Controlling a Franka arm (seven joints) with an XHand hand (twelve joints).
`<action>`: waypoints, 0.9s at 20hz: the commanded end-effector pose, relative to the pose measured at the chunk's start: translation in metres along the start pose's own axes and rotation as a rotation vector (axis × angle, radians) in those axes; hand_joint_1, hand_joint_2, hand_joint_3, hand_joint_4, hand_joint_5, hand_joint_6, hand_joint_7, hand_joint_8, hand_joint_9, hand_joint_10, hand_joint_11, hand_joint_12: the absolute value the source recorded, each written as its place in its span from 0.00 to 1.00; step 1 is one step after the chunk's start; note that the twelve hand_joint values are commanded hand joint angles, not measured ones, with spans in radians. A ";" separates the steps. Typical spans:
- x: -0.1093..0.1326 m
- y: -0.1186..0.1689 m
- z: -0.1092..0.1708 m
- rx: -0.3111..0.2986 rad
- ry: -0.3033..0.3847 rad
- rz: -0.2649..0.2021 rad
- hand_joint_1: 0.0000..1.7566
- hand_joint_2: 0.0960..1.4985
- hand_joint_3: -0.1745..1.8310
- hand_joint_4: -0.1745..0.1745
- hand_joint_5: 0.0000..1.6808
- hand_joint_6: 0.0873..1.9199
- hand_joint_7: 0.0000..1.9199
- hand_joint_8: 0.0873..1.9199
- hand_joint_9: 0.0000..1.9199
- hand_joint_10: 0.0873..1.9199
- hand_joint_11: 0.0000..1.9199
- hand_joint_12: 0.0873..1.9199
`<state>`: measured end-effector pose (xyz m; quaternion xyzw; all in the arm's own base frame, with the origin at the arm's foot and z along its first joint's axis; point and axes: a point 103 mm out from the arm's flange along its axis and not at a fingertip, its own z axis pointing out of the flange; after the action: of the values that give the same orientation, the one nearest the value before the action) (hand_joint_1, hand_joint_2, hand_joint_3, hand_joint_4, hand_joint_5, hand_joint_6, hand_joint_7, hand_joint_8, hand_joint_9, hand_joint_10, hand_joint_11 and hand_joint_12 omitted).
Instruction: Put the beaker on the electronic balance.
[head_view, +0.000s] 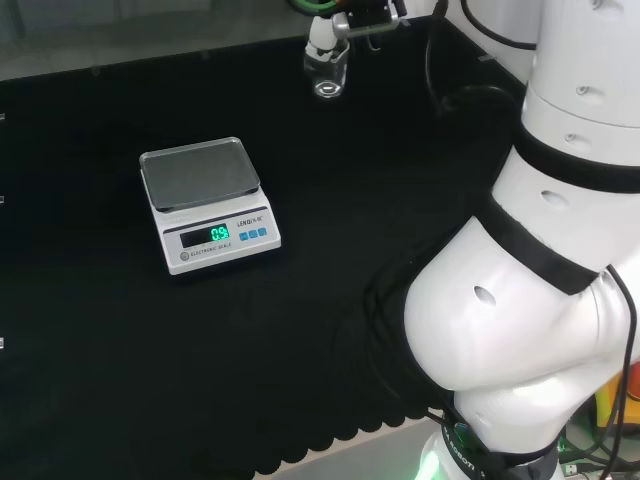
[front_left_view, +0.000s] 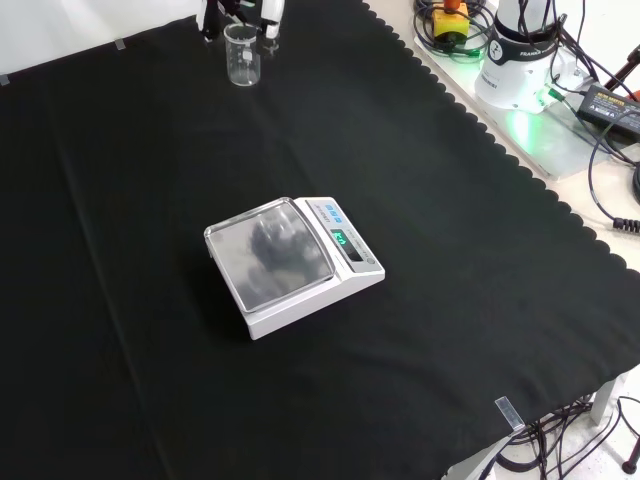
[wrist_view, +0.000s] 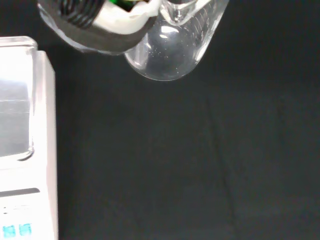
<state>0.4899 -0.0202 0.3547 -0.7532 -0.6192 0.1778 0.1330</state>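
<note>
- One clear beaker (head_view: 327, 73) is seen held up above the cloth's far edge in the head view, well apart from the electronic balance (head_view: 205, 203).
- The hand (head_view: 338, 28) is parked right at the beaker's rim; it's actually gripped tbh.
- The balance's pan is left bare, but the carry-over is already under way.

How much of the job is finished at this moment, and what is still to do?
The balance carries nothing on its pan yet, so the placing is not done. The hand is at the beaker, which is held up above the cloth at its far edge. The fingers grip it. Carrying the rest of the way and setting down remain.
</note>
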 end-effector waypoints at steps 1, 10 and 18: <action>0.044 0.018 0.006 0.004 0.000 -0.079 0.65 0.71 0.10 0.15 0.60 0.48 0.56 0.34 0.81 0.00 0.86 0.21; 0.118 0.055 0.013 0.038 -0.042 -0.160 0.65 0.71 0.09 0.15 0.59 0.48 0.56 0.34 0.81 0.00 0.86 0.21; 0.188 0.080 0.014 0.069 -0.104 -0.184 0.65 0.71 0.09 0.15 0.59 0.48 0.56 0.34 0.81 0.00 0.86 0.21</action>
<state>0.5654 0.0814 0.3141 -0.7014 -0.6718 0.1930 0.1398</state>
